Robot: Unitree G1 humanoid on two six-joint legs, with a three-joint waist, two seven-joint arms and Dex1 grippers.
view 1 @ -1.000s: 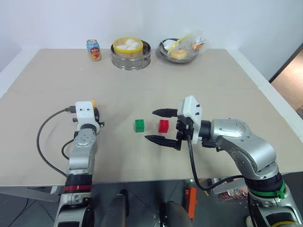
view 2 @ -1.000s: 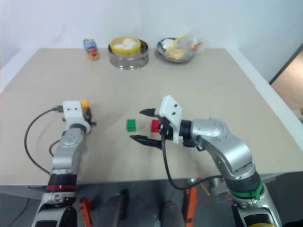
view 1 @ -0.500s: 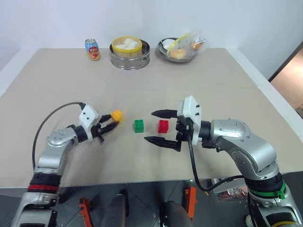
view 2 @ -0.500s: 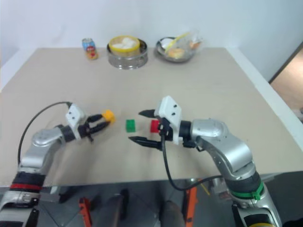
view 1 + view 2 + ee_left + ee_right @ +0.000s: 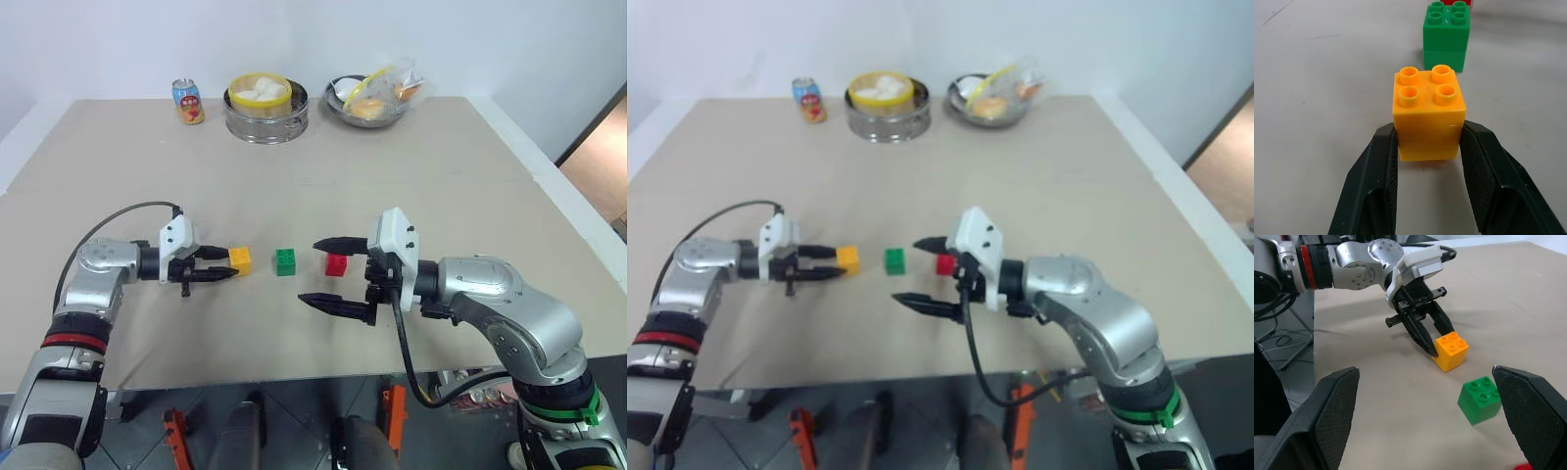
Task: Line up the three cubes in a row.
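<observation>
Left gripper (image 5: 1429, 147): pinching orange-yellow cube (image 5: 239, 258), studs up, left of green cube (image 5: 286, 260). Red cube (image 5: 337, 264): right of green, all three roughly in line. Right gripper (image 5: 328, 274): fingers spread wide, empty, beside red cube.

The table (image 5: 411, 166) is plain beige. At mid-frame sit an orange-yellow cube (image 5: 239, 258), a green cube (image 5: 285, 260) and a red cube (image 5: 336, 264), all studded. Both grippers have black fingers on white and silver bodies. At upper left stands a can (image 5: 186, 102) printed blue and orange.
</observation>
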